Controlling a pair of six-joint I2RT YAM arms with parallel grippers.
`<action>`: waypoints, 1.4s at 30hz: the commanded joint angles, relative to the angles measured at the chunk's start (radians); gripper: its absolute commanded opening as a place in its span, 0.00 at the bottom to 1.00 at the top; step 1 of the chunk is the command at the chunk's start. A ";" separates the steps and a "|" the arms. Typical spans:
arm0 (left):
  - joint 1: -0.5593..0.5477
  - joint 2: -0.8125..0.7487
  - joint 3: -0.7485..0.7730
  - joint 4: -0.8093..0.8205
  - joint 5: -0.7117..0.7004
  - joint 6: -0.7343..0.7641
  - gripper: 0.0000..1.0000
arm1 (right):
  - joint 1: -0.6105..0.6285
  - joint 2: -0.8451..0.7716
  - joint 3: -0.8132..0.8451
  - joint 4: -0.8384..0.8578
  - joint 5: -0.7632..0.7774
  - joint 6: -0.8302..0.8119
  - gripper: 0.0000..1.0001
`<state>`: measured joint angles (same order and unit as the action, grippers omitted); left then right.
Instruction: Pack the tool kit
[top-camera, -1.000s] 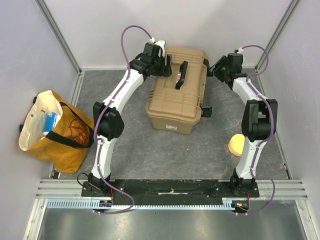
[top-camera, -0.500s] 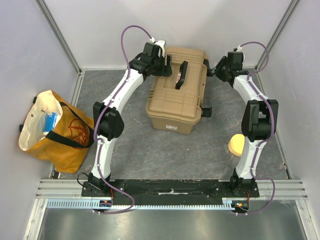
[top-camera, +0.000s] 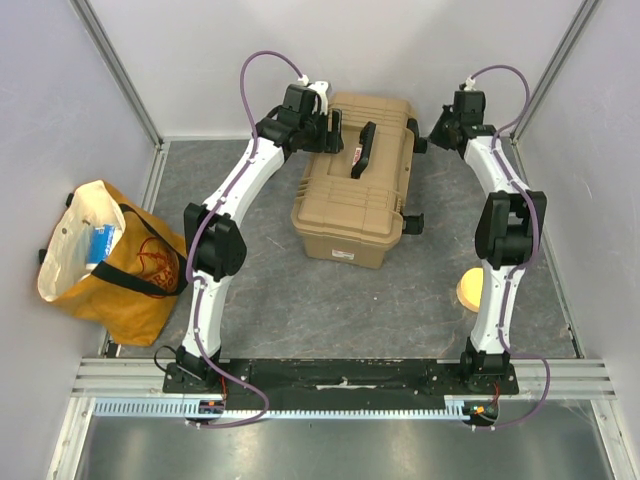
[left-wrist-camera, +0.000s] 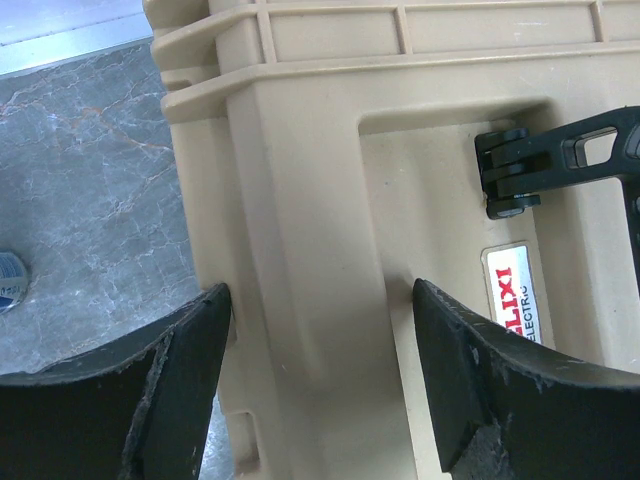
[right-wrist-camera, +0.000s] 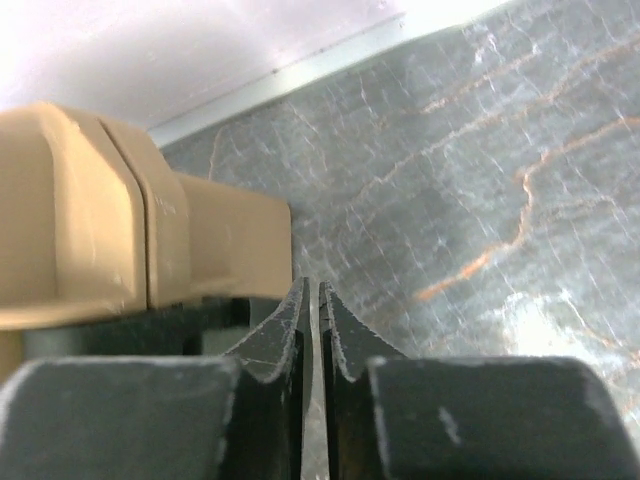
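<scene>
The grey, marble-veined table (top-camera: 330, 300) carried several things. A closed tan toolbox (top-camera: 335, 205) sat toward its far side, near the middle. A yellow-orange cloth bag (top-camera: 130, 290) slumped at the left edge, and a round yellow sponge disc (top-camera: 468, 290) (partly hidden by an arm) lay to the right, well apart from the box.

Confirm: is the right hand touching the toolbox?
Cannot tell. In the right wrist view the right hand sits close beside the toolbox corner, with no plain gap or contact. The top view is too coarse.

The toolbox (top-camera: 355, 195) is tan with a black handle (top-camera: 363, 150). The table (top-camera: 300, 300) is grey, marbled with orange veins; the cloth bag (top-camera: 140, 295) is yellow-orange
</scene>
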<state>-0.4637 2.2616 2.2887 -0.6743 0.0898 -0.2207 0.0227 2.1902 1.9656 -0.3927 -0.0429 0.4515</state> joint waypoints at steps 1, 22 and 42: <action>-0.027 0.150 -0.127 -0.280 0.085 0.044 0.77 | 0.028 0.110 0.136 -0.072 -0.064 -0.082 0.10; -0.033 0.194 -0.109 -0.281 0.169 0.011 0.76 | 0.102 0.132 -0.054 -0.026 -0.121 -0.079 0.00; -0.030 0.208 -0.087 -0.261 0.284 0.029 0.75 | 0.146 0.074 -0.241 0.423 -0.420 0.228 0.00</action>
<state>-0.4431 2.2807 2.2982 -0.6853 0.1745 -0.1802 0.0677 2.2887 1.7580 -0.0818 -0.2501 0.5518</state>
